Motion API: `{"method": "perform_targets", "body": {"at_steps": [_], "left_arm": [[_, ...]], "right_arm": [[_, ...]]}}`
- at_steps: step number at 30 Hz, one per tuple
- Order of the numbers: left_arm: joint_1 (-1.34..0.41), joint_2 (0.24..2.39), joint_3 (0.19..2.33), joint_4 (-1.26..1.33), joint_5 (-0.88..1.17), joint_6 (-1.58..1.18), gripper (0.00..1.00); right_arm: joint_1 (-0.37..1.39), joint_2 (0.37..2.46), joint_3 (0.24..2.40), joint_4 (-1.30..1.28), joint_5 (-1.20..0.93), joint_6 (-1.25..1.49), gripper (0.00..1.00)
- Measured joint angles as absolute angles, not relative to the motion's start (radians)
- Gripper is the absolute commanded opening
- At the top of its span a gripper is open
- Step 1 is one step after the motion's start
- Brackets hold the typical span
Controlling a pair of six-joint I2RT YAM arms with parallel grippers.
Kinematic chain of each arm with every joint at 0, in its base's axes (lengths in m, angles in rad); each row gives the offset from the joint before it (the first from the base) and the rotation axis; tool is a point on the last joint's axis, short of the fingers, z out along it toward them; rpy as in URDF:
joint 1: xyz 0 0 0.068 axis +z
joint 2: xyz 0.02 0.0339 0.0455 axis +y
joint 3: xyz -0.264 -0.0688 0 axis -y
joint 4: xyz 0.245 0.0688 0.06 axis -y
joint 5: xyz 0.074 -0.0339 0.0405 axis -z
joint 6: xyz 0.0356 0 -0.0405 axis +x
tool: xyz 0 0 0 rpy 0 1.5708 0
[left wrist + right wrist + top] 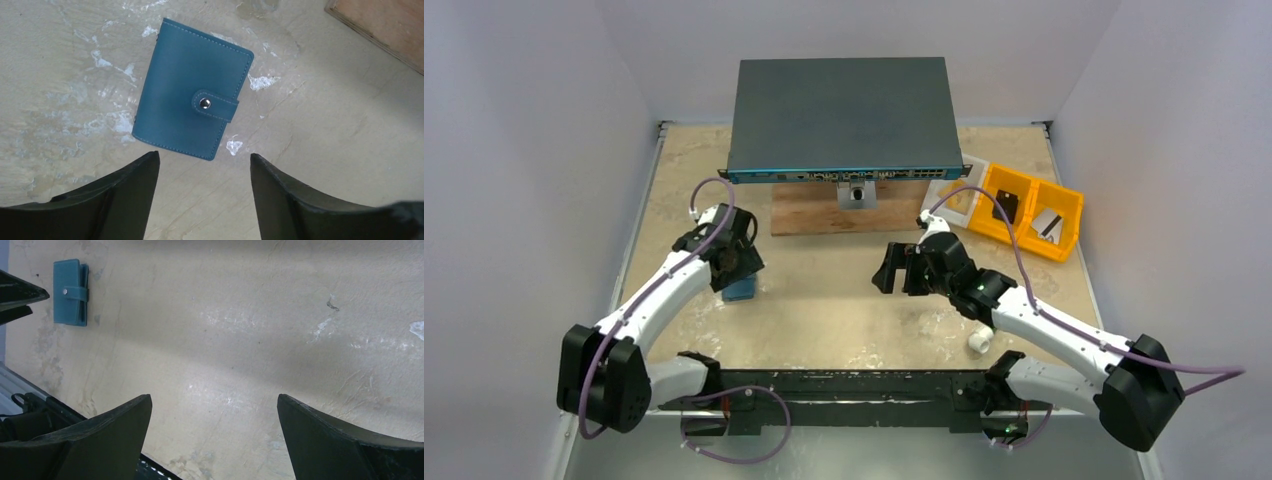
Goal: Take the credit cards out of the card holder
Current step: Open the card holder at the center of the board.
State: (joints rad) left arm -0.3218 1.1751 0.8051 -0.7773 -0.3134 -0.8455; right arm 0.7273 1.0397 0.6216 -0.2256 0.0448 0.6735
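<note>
Card holder [192, 90] lies snapped shut on tabletop [325, 145], just ahead of spread, empty left fingers [120, 200]; right fingers [100, 440] wide apart, empty, well away.

Card holder [175, 85] matt stitched leather; table [325, 150] rough, scuffed.

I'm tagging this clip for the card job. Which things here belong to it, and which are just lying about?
Belong to the job: card holder, snapped shut, insides hidden; left gripper, open, right by it; right gripper, open, off to the side.
Lying about: large dark grey box; wooden board; yellow bins; small white object.
</note>
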Motion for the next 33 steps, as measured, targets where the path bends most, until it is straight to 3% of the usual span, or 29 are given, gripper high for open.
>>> {"method": "perform_targets", "body": {"at_steps": [5, 13, 18, 25, 33], "left_arm": [[-0.271, 1.285, 0.805, -0.678, -0.278, -0.825, 0.42], [-0.224, 1.396, 0.792, -0.604, -0.269, -0.828, 0.39], [-0.216, 1.419, 0.788, -0.585, -0.270, -0.827, 0.29], [-0.216, 1.422, 0.788, -0.577, -0.268, -0.826, 0.00], [-0.243, 1.397, 0.787, -0.585, -0.233, -0.847, 0.00]], "right_arm": [[0.727, 1.095, 0.622, -0.197, 0.027, 0.670, 0.99], [0.727, 1.145, 0.641, -0.193, 0.009, 0.646, 0.99], [0.727, 1.169, 0.655, -0.184, 0.003, 0.638, 0.99], [0.727, 1.185, 0.656, -0.183, -0.001, 0.636, 0.99], [0.727, 1.185, 0.657, -0.181, -0.004, 0.636, 0.99]]}}
